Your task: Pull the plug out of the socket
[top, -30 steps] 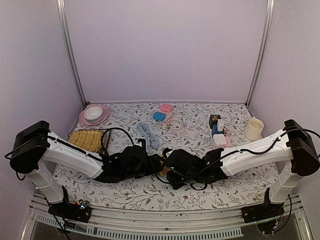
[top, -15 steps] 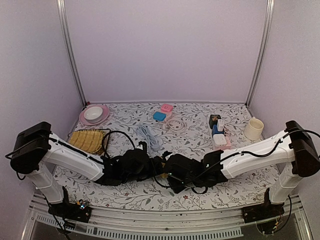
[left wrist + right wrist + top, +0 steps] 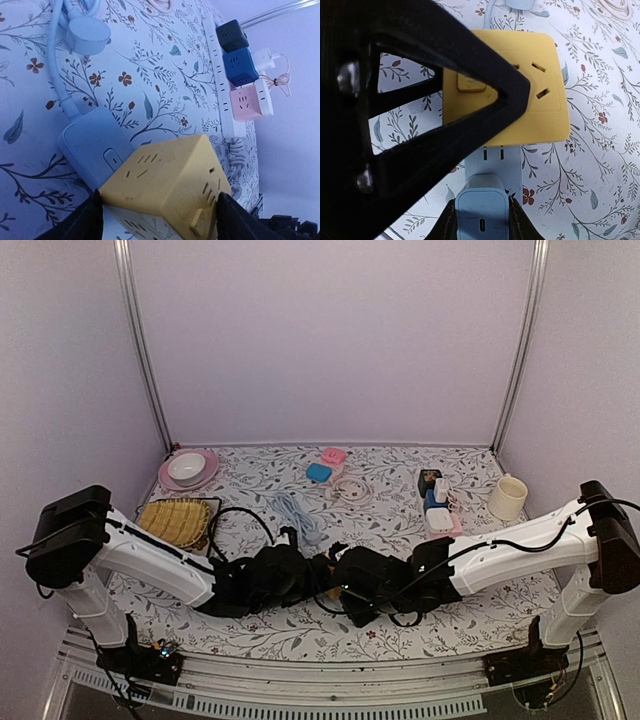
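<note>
The left tool (image 3: 160, 216), clamping the yellow socket (image 3: 167, 182), and the right tool (image 3: 482, 223), pinching the pale blue plug (image 3: 481, 202), have drifted toward 6 o'clock on the bench (image 3: 480, 625). The plug is clear of the socket, so the pull looks finished.

Plain lilac walls (image 3: 330, 340) close the table (image 3: 280, 628) on three sides. A floral cloth (image 3: 390, 465) covers it. Metal posts (image 3: 141, 340) stand in the back corners.
</note>
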Controlling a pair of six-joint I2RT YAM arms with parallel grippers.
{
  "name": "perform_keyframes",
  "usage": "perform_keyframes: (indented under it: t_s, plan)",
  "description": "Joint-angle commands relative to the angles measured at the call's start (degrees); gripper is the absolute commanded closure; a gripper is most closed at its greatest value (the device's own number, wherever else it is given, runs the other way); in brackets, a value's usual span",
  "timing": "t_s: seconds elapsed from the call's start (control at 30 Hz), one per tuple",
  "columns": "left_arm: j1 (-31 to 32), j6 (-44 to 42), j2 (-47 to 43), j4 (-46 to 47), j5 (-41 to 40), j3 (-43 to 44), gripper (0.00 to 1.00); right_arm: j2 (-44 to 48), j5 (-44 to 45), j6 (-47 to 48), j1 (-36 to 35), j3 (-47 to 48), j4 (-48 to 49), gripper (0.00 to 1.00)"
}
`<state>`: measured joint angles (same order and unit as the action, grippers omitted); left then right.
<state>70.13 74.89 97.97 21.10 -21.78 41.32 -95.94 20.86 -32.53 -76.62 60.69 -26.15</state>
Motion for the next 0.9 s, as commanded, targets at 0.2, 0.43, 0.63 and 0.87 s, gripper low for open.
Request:
perform_keyframes:
  t_s: [0.2, 0.43, 0.63, 0.87]
  plan:
    - [1.4, -0.1, 5.1, -15.4, 0.3, -1.6, 0.23, 3.7, 1.1, 1.7, 1.4, 1.1, 4.5, 0.79]
    - [1.5, 0.2, 5.2, -15.6, 0.2, -1.7, 0.23, 4.2, -3.5, 2.7, 3.9, -0.6, 7.3, 0.79]
    - [1.6, 0.6, 5.5, -15.7, 0.2, -2.2, 0.23, 5.8, -6.2, 2.5, 5.4, -2.1, 9.2, 0.79]
    - [1.7, 1.0, 5.7, -15.7, 0.3, -2.4, 0.23, 7.2, -7.0, 2.5, 5.9, -2.6, 9.9, 0.79]
